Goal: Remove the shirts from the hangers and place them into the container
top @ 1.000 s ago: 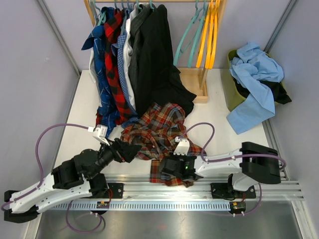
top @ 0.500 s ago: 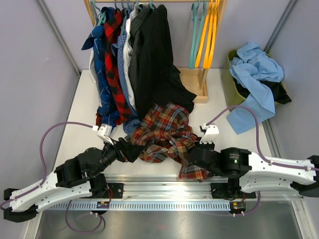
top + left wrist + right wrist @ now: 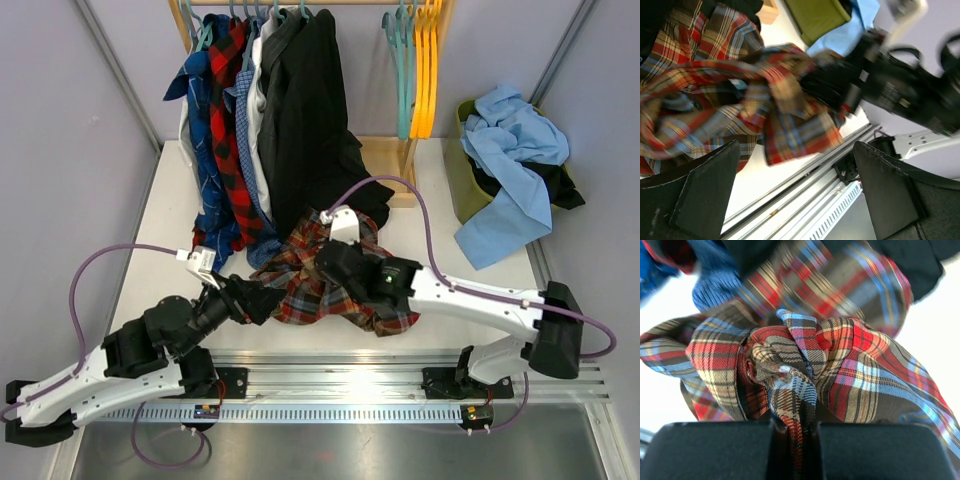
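Now your right gripper [image 3: 792,432] pinches a fold of the brown-red plaid shirt [image 3: 805,365]; your left gripper [image 3: 797,195] gapes wide beside it.

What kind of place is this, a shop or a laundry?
Likely a robotics test bench, not a shop: two robot arms bolted to a metal rail, a small wooden rack of shirts, plain panel walls.

- This was a robotics lab test cell, not a home.
- Plain grey wall panels [image 3: 60,150] and metal struts [image 3: 115,70] enclosed a white table [image 3: 165,205].
- Robot arms [image 3: 480,300] stood bolted to an aluminium rail [image 3: 330,372], trailing purple cables [image 3: 100,262].
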### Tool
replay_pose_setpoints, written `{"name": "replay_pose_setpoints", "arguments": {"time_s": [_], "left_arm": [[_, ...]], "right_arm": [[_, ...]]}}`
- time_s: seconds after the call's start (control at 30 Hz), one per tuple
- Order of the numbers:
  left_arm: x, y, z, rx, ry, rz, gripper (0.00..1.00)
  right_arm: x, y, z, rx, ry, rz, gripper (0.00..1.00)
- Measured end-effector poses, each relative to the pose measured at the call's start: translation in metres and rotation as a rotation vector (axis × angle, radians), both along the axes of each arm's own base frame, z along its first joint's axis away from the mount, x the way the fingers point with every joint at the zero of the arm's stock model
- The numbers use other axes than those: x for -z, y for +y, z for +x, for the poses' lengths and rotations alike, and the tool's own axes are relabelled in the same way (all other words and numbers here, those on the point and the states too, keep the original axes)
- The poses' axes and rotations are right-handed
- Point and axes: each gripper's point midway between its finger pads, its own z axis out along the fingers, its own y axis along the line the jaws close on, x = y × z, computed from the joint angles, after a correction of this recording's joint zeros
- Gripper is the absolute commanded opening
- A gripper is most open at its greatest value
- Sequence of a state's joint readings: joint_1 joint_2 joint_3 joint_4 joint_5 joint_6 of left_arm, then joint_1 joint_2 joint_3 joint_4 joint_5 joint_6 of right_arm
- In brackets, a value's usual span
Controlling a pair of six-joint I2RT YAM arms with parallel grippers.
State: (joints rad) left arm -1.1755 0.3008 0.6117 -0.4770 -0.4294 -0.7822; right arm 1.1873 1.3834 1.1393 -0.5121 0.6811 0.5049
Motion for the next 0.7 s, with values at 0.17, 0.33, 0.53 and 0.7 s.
{"name": "replay_pose_setpoints", "arguments": {"time_s": [0.17, 0.33, 0.53, 0.7], "left_arm": [[-0.009, 0.005, -0.002, -0.001, -0.014, -0.034, 0.99], [-0.013, 0.012, -0.005, -0.001, -0.022, -0.053, 0.99], [-0.018, 0.026, -0.01, -0.007, -0.037, -0.091, 0.99], [-0.017, 0.03, -0.01, -0.014, -0.039, -0.092, 0.99]], "right_arm": [[-0.006, 0.056, 0.039, -0.089, -0.008, 0.041, 0.0], [0.027, 0.114, 0.064, -0.161, 0.043, 0.022, 0.0], [0.128, 0.105, 0.053, -0.113, 0.221, -0.129, 0.7], [0.159, 0.076, 0.037, -0.029, 0.29, -0.154, 0.99]]}}
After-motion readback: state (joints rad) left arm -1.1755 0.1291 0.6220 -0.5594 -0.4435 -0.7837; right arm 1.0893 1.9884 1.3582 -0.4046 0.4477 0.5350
